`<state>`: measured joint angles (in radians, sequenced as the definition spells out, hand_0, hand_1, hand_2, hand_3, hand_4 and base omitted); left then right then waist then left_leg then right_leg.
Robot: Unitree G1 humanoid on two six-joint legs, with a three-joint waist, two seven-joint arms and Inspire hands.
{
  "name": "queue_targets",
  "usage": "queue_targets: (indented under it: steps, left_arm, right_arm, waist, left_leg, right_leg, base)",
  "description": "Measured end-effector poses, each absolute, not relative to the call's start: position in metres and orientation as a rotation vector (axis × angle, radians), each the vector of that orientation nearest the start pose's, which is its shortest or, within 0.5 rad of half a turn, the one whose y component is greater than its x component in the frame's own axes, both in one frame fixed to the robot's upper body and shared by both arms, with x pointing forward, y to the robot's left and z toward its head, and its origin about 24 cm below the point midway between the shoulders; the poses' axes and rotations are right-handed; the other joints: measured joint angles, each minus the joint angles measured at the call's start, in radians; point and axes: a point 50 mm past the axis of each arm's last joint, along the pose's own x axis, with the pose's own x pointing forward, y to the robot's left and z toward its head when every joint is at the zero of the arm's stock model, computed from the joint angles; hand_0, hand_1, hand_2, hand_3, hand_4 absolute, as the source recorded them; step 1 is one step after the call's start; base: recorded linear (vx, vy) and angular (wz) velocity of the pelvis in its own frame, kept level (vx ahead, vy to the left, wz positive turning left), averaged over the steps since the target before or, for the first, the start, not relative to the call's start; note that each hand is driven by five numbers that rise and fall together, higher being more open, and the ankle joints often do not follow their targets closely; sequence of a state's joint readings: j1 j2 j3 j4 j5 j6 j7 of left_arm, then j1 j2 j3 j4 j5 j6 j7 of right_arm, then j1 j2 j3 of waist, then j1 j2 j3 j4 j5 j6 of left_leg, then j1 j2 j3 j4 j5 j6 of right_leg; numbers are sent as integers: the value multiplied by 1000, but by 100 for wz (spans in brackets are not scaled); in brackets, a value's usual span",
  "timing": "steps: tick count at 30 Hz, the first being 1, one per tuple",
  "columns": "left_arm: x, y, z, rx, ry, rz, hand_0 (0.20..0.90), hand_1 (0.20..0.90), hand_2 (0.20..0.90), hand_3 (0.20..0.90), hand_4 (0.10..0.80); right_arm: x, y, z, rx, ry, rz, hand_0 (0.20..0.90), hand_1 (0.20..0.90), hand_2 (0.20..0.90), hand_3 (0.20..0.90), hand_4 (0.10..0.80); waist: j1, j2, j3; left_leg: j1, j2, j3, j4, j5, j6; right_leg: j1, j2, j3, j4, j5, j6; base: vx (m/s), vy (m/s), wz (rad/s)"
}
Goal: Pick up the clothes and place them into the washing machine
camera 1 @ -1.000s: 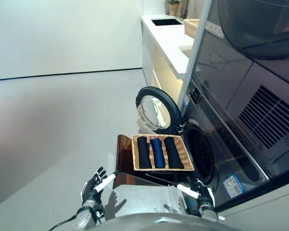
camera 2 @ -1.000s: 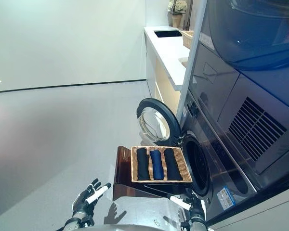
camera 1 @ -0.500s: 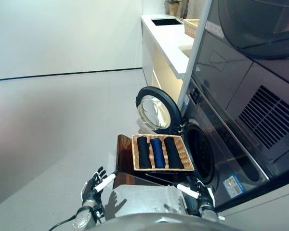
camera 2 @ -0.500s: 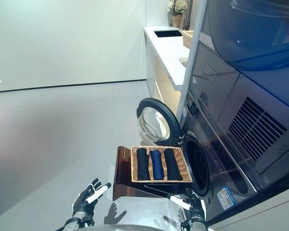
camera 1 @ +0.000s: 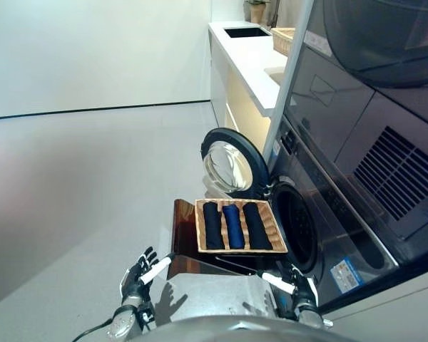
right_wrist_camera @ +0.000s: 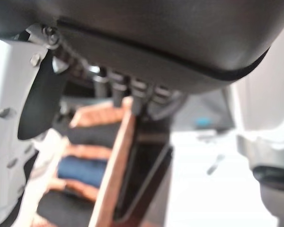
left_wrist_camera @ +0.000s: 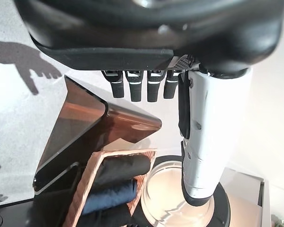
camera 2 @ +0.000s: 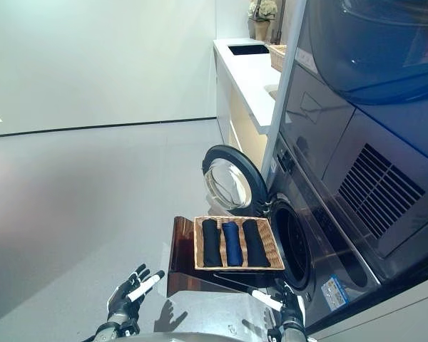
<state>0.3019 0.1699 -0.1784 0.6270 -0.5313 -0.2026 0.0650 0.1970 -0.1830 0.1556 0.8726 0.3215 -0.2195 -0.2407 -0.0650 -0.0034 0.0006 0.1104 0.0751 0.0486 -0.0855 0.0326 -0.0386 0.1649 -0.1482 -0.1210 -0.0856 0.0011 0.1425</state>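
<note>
Resting in a wicker basket [camera 1: 271,229]: three rolled clothes [camera 1: 233,226]
Washing machine [camera 1: 299,228] door [camera 1: 228,165] is seen open at 12 o'clock; left hand [camera 1: 137,276] and right hand [camera 1: 294,291] are held spread, empty; no print is readable.

Three rolled clothes [camera 1: 234,225], two black flanking one blue, side by side beside the open-doored washing machine [camera 1: 299,228].
</note>
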Motion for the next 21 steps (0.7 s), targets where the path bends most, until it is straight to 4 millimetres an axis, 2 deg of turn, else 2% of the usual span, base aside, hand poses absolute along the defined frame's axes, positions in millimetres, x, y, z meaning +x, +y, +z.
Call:
queue_targets:
  steps: [5,8,13,15,21]
  left_arm:
    - [106,191,-123,-268,728,264,900,900,900,900,800]
    - [106,191,-123,-267,729,265,900,900,900,900,800]
    - [114,190,-121,-268,707,256,900,900,900,900,800]
    - [118,189,-120,-272,699,249,900,900,900,900,800]
    - [143,190,-111,-270,631,223,900,900,900,900,800]
  right_arm:
    - [99,-216,-139,-49,846,-367,900,900,900,900,800]
    - [103,-216,-138,-48,837,-367,900,900,900,900,800]
    - [108,-217,-137,-40,822,-374,900,900,900,900,800]
    - [108,-219,-136,-27,818,-395,900,900,900,900,800]
    - [121,-224,-132,-20,785,-406,900,900,900,900,800]
  waist:
    - [-2,-5,-1]
    - [3,-13,6]
    - [2,-21,28]
    - [-1,-20,40]
    - [-3,-1,102]
  left_leg:
    - [-25,2,1,6,5,-2]
    - [-35,4,7,7,7,-3]
    - [-48,-2,18,7,7,-3]
    - [-46,-8,23,7,6,2]
    - [-28,-51,27,11,-4,34]
  right_leg:
    - [-23,4,0,3,1,1]
    - [-44,8,20,4,4,-1]
    - [-66,4,30,9,9,0]
    - [-66,-6,25,15,9,0]
    - [-89,-53,30,119,-31,27]
  base:
    - [-58,-3,2]
    - [-47,22,-15]
    - [19,87,-8]
    - [10,133,-1]
    - [26,161,3]
